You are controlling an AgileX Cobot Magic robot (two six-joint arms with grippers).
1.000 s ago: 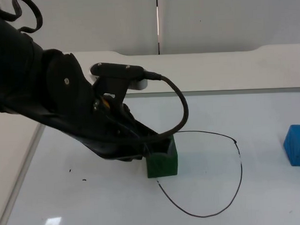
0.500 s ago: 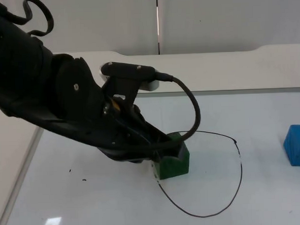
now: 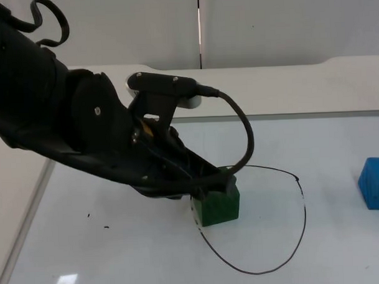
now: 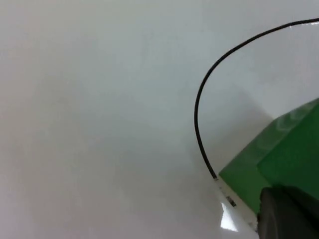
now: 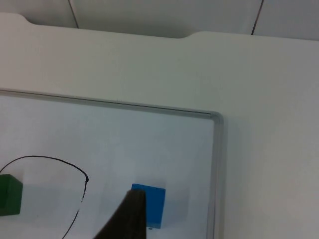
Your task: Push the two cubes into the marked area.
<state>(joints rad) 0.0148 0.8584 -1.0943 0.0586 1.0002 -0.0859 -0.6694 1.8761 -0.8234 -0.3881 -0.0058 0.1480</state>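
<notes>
Left hand (image 3: 213,186) sits low against the green cube (image 3: 218,204), which straddles the left edge of the drawn outline (image 3: 302,200); I cannot tell how far its fingers are spread. Blue cube (image 3: 374,184) lies well apart to the right, outside the outline, on the surface (image 3: 119,256). A right fingertip (image 5: 130,216) hangs before it.

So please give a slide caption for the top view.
Left end effector against green cube on the drawn outline; blue cube outside.
</notes>
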